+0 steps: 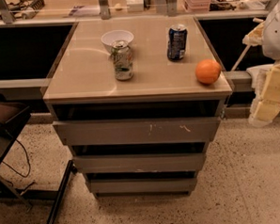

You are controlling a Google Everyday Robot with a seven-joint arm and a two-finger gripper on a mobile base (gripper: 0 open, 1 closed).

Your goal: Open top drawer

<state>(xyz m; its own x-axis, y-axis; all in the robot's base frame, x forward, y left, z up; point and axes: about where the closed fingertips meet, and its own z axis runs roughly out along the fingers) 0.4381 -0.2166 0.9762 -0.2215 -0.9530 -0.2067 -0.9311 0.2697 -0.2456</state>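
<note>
The top drawer (136,131) is the widest grey handleless front of the cabinet, just under the beige top (82,79), with whitish scuff marks right of centre. A dark gap shows above it. Two narrower grey drawer fronts (139,163) sit below it. My gripper (270,94), white and pale yellow, is at the right edge of the view. It hangs right of the cabinet at a height above the cabinet top, apart from it and touching nothing I can see.
On the cabinet top stand a white bowl (117,38), a silver-green can (122,61), a blue can (177,42) and an orange (207,71) near the right front corner. A black stand with cables (9,135) is at the left. Speckled floor (247,183) lies in front.
</note>
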